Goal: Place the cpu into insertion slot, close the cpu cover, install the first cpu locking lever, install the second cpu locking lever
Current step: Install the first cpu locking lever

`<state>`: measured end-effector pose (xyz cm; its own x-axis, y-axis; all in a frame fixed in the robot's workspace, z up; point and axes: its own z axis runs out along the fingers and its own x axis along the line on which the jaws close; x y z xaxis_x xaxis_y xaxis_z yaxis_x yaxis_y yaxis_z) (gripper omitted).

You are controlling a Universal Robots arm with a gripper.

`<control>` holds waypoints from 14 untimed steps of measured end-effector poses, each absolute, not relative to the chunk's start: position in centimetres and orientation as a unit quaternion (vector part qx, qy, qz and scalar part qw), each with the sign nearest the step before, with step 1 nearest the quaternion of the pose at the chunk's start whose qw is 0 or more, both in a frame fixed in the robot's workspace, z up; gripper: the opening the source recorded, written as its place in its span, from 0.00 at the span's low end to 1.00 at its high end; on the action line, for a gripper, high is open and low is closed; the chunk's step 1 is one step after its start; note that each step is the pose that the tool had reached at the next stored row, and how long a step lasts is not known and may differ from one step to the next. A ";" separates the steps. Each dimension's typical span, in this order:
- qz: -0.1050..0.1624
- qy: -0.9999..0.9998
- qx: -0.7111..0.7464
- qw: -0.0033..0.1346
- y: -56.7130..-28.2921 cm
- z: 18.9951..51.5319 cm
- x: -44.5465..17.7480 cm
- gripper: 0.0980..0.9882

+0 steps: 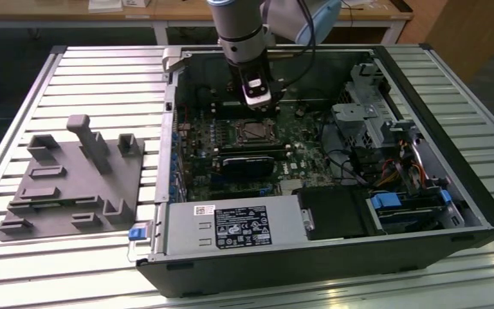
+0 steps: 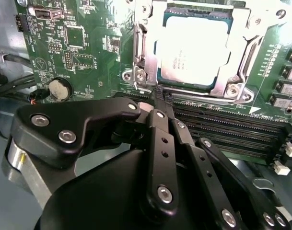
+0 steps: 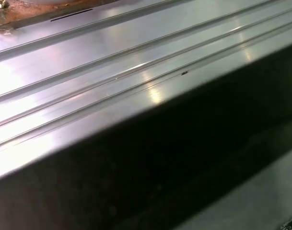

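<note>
Seated cpu (image 2: pixel 193 43) noted upper centre; cover (image 2: pixel 146 57) lowered over it. Latching cannot be determined. Closed pincer (image 2: pixel 158 98) found just below cover.

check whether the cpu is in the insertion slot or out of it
In. In the second wrist view the cpu lies flat, seated in the green board, with the cpu cover framing its edges.
</note>
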<state>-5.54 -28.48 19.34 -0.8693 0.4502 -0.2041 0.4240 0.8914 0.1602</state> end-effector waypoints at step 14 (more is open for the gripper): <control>0.080 0.966 0.218 0.113 -28.8 19.2 -5.5 0.01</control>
<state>-5.54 -28.80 19.20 -0.8799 0.4387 -0.1826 0.4026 0.8924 0.2038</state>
